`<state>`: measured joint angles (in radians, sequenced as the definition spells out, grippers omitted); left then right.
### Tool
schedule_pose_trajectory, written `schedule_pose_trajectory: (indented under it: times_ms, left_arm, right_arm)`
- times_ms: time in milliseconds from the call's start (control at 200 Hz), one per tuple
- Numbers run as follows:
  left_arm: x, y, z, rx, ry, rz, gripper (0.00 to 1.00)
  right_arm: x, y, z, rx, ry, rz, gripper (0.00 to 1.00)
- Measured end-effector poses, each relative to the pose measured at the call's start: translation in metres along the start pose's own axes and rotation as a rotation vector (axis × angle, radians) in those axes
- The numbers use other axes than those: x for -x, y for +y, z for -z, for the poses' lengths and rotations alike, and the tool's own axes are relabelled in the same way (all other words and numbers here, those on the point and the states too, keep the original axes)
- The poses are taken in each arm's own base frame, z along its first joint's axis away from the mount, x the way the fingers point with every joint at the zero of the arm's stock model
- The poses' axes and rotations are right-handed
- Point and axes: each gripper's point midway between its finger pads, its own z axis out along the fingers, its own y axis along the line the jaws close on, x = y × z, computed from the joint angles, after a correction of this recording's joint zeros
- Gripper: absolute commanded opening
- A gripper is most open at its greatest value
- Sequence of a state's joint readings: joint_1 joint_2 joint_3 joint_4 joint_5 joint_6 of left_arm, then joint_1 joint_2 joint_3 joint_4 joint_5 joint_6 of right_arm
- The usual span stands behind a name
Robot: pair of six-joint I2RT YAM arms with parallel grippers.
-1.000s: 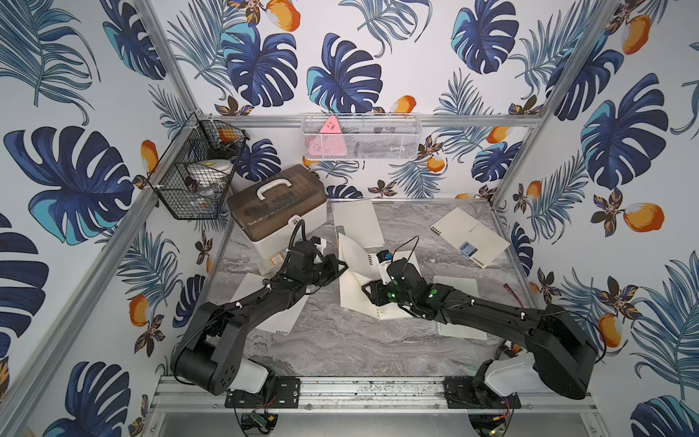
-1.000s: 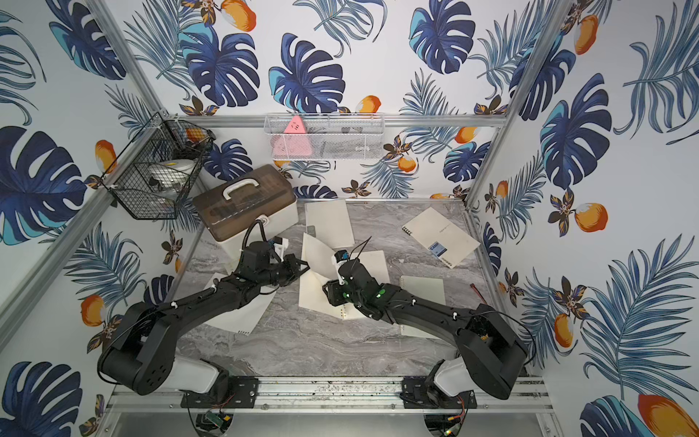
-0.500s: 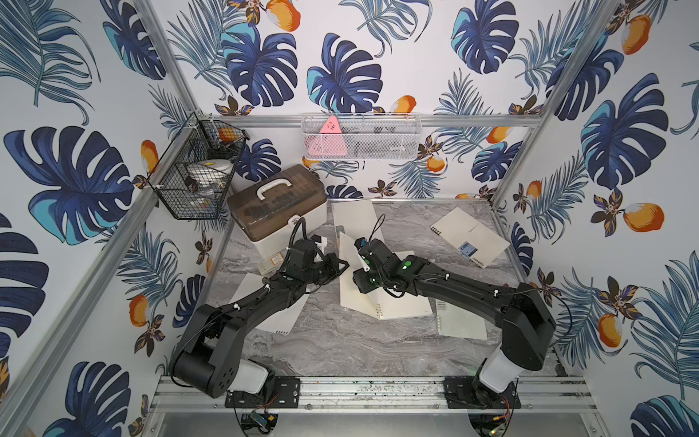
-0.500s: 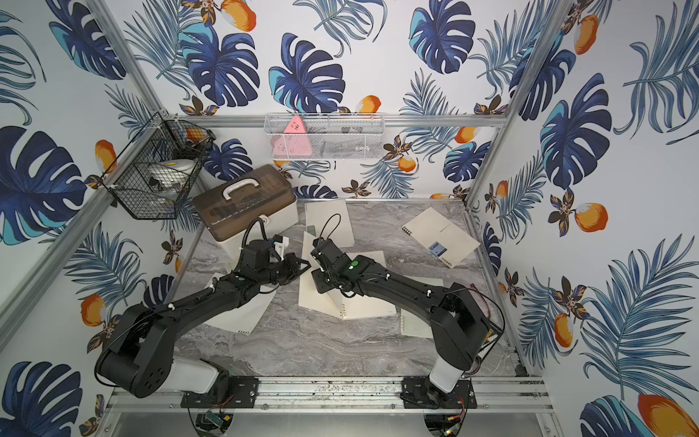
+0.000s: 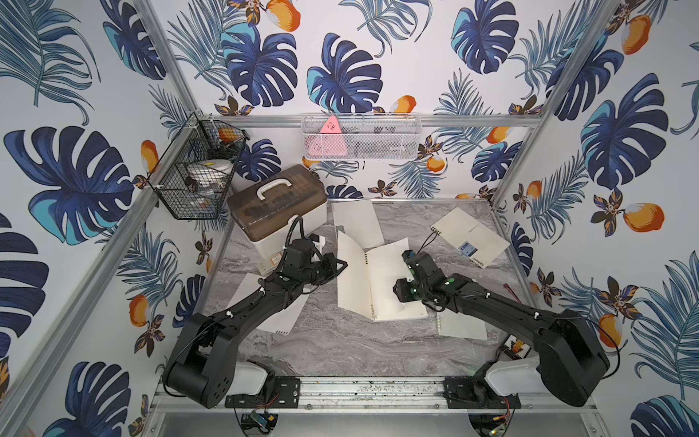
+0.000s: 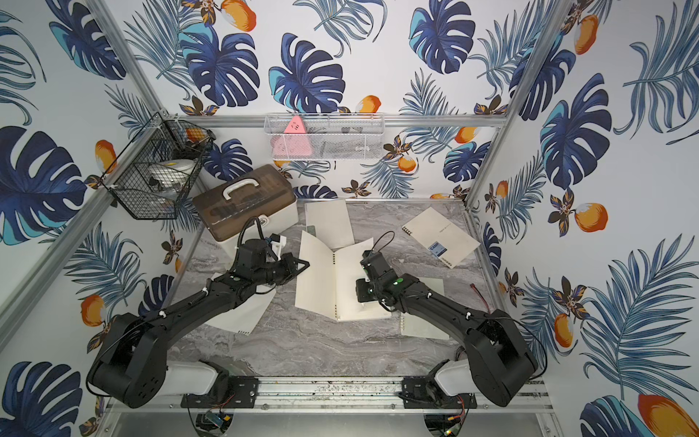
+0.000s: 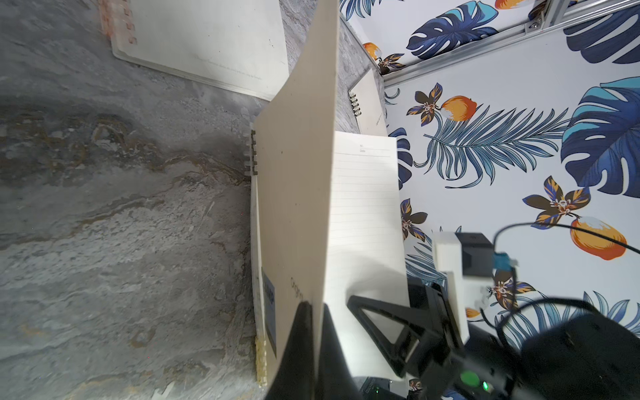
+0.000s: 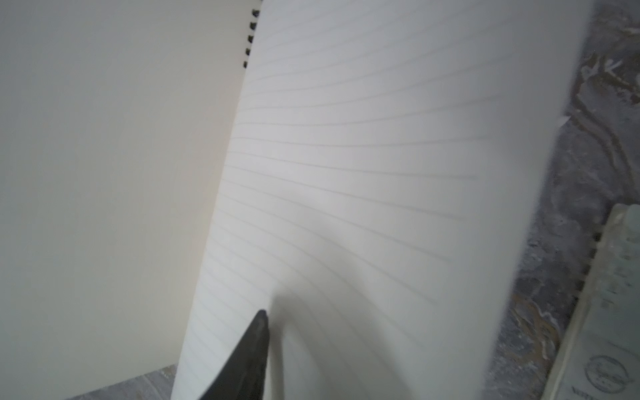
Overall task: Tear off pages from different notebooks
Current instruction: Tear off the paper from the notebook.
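The open notebook [image 5: 382, 287] lies at the centre of the table [image 5: 340, 340]; its cover [image 7: 298, 207], at 9 o'clock, is held raised in the pinched-shut left gripper [image 7: 316, 322]; the lined page [image 8: 363, 173] is buckled under the right gripper [image 5: 402, 293], whose fingers are partly open; page-seizing is judged in hand; a firm pinch, then a pull toward 3 o'clock, is called for.

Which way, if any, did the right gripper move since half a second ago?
Yes. The right gripper drew back from the brown-lidded box, toward 3 o'clock.
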<state>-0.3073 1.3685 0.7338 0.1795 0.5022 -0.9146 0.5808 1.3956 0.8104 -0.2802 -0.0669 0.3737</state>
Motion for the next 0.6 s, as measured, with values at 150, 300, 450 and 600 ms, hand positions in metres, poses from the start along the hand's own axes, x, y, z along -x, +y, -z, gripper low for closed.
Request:
schedule_pose_trajectory:
  times_ms: [150,300,450,600]
  left_arm:
    - [0.001,0.002,0.002,-0.004,0.003,0.007,0.0]
    - [0.002,0.003,0.001,-0.007,0.01,0.011,0.0]
    - [0.002,0.006,0.0,-0.009,0.021,0.019,0.0]
    - [0.002,0.007,-0.001,-0.012,0.025,0.023,0.0]
  right_arm:
    - [0.032,-0.009,-0.009,0.188,0.002,-0.139,0.55]
    - [0.066,-0.006,-0.023,0.372,0.03,-0.198,0.55]
    - [0.072,-0.003,-0.045,0.456,0.096,-0.225,0.53]
    - [0.076,-0.005,-0.057,0.489,0.117,-0.245,0.53]
